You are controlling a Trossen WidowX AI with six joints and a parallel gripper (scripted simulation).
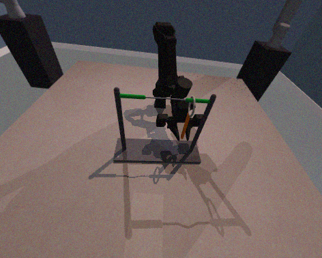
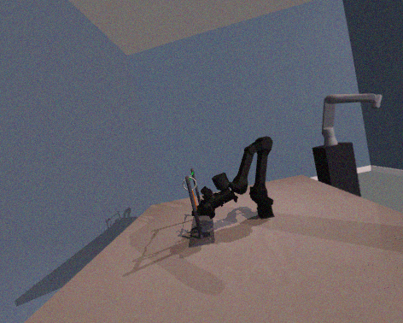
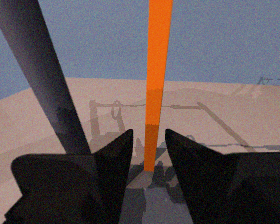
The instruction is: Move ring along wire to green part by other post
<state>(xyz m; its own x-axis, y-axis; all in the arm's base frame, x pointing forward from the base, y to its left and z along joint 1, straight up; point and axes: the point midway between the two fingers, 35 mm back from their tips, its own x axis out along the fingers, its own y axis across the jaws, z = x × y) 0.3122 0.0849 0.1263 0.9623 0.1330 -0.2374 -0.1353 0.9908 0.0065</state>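
The ring (image 1: 194, 109) (image 2: 183, 184) hangs around the right green part (image 1: 204, 101) of the wire, near the right post (image 1: 201, 125) in the top view. Its orange handle (image 1: 185, 127) (image 2: 194, 199) (image 3: 158, 60) points down and slants a little. My gripper (image 1: 183, 139) (image 3: 149, 133) is open, with one finger on each side of the handle's lower end. In the wrist view gaps show on both sides of the handle. The left green part (image 1: 132, 96) is by the left post (image 1: 121, 119), with the thin grey wire (image 1: 164, 98) between the green parts.
The posts stand on a flat grey base (image 1: 120, 158). The same near post (image 3: 46, 80) rises at the left of the wrist view, beside my finger. My arm (image 1: 167, 65) (image 2: 263, 171) reaches in from behind the wire. Pale arms on dark pedestals (image 1: 30, 51) (image 1: 263, 65) stand beyond the table.
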